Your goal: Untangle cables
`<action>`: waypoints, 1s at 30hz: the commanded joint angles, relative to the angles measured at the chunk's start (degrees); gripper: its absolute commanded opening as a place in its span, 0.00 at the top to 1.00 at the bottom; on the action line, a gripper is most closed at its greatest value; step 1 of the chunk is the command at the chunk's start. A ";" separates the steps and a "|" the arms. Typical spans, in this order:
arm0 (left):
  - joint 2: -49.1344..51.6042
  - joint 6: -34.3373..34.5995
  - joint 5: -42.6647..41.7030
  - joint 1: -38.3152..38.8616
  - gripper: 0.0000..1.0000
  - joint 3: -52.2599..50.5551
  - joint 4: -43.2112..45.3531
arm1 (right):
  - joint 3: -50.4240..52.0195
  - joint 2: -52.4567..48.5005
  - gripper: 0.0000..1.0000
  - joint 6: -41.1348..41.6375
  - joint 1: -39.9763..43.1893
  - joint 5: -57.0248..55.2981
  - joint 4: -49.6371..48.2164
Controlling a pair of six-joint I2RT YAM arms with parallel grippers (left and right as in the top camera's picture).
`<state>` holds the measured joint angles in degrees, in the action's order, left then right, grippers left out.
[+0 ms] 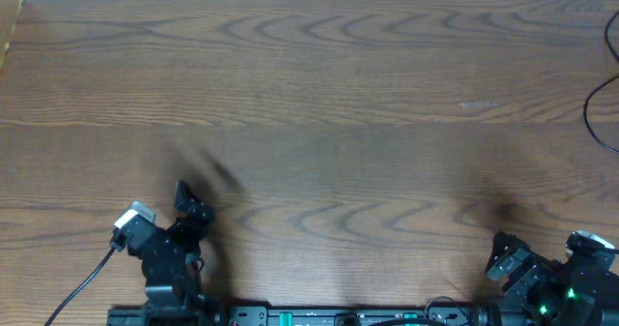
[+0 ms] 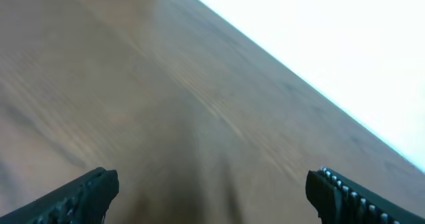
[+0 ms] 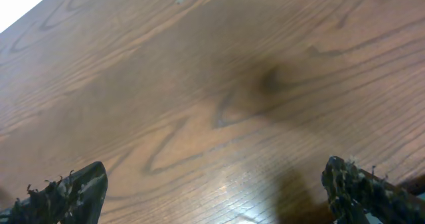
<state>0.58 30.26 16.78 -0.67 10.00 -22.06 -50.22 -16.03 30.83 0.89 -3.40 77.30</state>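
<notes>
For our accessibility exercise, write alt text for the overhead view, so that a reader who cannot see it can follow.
A brown wooden table fills the overhead view, with the left arm and right arm low at the bottom edge, one near each corner. A thin black cord curves in at the right edge; no tangle of cables shows.

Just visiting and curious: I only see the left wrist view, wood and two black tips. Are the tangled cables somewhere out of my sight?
Observer: No tangle shows in any view. Overhead, only a thin black cable loop curves in at the right edge of the table.
Operator: Where is the other arm?
Observer: The right end effector sits at the front right corner, open and holding nothing.
Operator: And mine?
Observer: The left end effector sits near the front edge, on the left.
</notes>
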 commanded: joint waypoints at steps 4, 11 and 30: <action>-0.48 0.48 0.20 -0.28 0.05 -6.84 12.28 | 0.26 0.15 0.01 0.44 -0.24 -0.07 0.07; -0.48 0.48 0.46 -0.28 0.05 -9.79 21.53 | 0.26 0.15 0.01 0.44 -0.24 -0.07 0.07; -0.48 -20.55 -1.97 -0.28 0.05 -9.77 19.12 | 0.26 0.15 0.01 0.44 -0.24 -0.07 0.07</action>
<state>0.58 17.67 15.14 -0.67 1.54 -1.02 -50.11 -16.05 30.83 0.89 -3.40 77.32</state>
